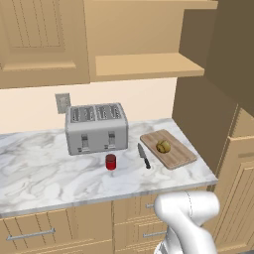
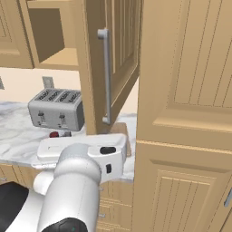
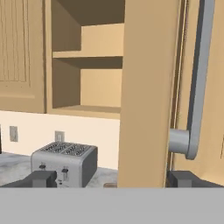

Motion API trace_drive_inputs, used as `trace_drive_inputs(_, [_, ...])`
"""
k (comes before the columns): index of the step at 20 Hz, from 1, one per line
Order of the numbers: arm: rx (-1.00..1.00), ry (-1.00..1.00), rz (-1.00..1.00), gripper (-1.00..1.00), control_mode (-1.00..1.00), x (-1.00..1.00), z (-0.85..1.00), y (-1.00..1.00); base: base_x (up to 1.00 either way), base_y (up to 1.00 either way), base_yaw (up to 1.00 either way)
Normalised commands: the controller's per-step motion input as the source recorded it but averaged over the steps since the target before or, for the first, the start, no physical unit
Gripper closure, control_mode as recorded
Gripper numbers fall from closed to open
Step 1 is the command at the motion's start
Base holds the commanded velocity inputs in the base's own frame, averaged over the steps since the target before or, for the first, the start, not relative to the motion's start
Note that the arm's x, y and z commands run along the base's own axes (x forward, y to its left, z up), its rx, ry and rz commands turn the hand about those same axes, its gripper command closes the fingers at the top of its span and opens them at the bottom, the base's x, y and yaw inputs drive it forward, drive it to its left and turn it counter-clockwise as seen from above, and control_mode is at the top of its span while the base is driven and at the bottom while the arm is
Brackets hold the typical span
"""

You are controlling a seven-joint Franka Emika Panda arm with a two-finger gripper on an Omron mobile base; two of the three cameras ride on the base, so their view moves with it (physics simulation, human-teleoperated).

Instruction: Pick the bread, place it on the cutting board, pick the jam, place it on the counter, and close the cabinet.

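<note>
The bread lies on the cutting board at the right end of the counter. The red jam stands on the counter in front of the toaster, and its lid peeks out above my arm. The cabinet door stands swung out, its grey bar handle facing right. In the hand view my gripper is open and empty. The door's edge stands ahead between the fingertips, and the handle is just right of it. The cabinet shelves are bare.
A silver toaster stands at the back of the counter, and a black-handled knife lies between the jam and the board. A tall wooden cupboard rises at the right. Drawers run below the counter.
</note>
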Motion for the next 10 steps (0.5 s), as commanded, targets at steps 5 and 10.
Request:
trace_drive_inputs(5, [-0.02,0.00,0.07,-1.00,-1.00,-0.01,0.00,0.24,0.00,0.00,0.00])
trace_drive_inputs(10, [-0.01,0.00,0.07,-1.00,-1.00,-0.01,0.00,0.29,0.00,0.00,0.00])
